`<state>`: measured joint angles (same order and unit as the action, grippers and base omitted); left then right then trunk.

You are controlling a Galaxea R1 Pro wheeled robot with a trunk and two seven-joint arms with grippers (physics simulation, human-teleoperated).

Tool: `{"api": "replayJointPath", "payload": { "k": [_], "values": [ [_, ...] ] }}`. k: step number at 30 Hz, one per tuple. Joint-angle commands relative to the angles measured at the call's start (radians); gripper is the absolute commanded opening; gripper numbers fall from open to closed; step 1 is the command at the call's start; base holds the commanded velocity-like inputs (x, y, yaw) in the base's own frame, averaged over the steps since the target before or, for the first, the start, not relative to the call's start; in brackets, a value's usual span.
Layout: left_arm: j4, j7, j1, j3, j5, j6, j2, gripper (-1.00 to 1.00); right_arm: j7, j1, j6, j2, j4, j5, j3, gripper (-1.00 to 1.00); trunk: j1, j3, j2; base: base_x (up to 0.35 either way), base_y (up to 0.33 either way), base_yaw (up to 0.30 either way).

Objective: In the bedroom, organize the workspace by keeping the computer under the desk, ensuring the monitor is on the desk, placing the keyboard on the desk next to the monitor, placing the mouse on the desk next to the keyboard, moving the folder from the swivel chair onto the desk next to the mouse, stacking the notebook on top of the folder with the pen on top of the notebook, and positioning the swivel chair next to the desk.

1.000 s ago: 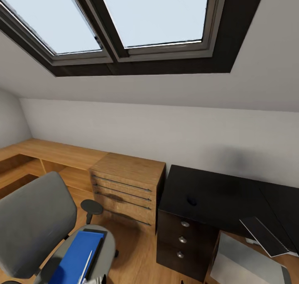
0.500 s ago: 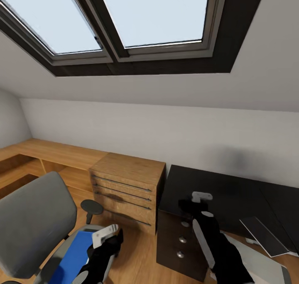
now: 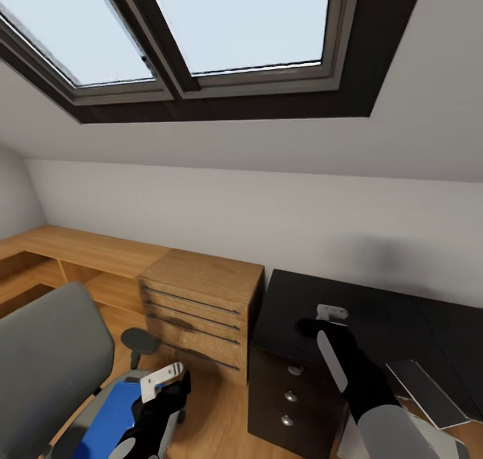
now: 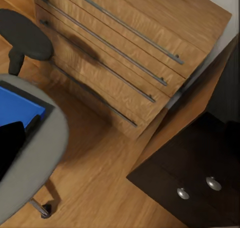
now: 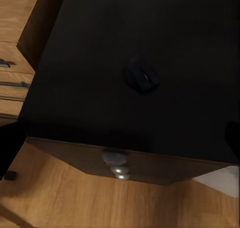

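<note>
The grey swivel chair (image 3: pixel 47 365) stands at the lower left with the blue folder (image 3: pixel 107 415) flat on its seat (image 4: pixel 35 173). My left gripper (image 3: pixel 164 380) hovers open over the seat's front edge, beside the folder (image 4: pixel 17 105). My right gripper (image 3: pixel 329 313) is open above the left end of the black desk (image 3: pixel 402 311), just over the small black mouse (image 5: pixel 142 75) on the desk top. A slim dark keyboard (image 3: pixel 424 392) with a silver edge lies tilted below the desk's front. A pale corner, likely the computer (image 5: pixel 220 180), shows under the desk. Monitor, notebook and pen are hidden or out of view.
A wooden dresser (image 3: pixel 201 304) with bar handles stands between chair and desk, with a low wooden shelf (image 3: pixel 80 247) running left along the wall. A small round dark armrest (image 3: pixel 139 341) is on the chair. The desk's drawer unit (image 3: pixel 288 395) has round silver knobs. A sloped ceiling with skylights hangs overhead.
Both arms have risen into the head view, the left over the chair seat and the right over the desk's left end. The camera has shifted slightly.
</note>
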<state>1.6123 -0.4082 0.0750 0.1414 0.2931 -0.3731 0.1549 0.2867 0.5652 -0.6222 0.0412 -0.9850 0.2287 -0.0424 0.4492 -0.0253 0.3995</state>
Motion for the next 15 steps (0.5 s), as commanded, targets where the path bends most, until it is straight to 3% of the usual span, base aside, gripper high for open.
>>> {"api": "replayJointPath", "payload": {
  "k": [1,6,11,15],
  "values": [
    [0.002,-0.008,0.0,0.001,0.009,-0.003,0.0,1.0,0.009,0.0,-0.002,-0.001,-0.001,0.011,-0.003,1.0,0.001,0.0,0.001,0.244,-0.242,0.0],
    [0.001,-0.008,0.0,0.001,0.01,-0.004,0.0,1.0,0.009,-0.001,-0.002,-0.001,0.001,0.01,-0.003,1.0,0.001,0.0,0.001,0.241,-0.249,0.0],
    [0.0,-0.008,0.0,0.001,0.011,-0.004,0.0,1.0,-0.006,-0.001,-0.002,-0.001,0.005,0.009,-0.074,1.0,0.001,0.0,0.001,0.141,-0.248,0.0],
    [0.0,-0.008,0.001,0.001,0.012,-0.004,0.0,1.0,-0.009,-0.001,0.002,0.0,0.006,0.011,-0.1,1.0,0.001,0.0,0.001,0.037,-0.075,0.0]
  ]
}}
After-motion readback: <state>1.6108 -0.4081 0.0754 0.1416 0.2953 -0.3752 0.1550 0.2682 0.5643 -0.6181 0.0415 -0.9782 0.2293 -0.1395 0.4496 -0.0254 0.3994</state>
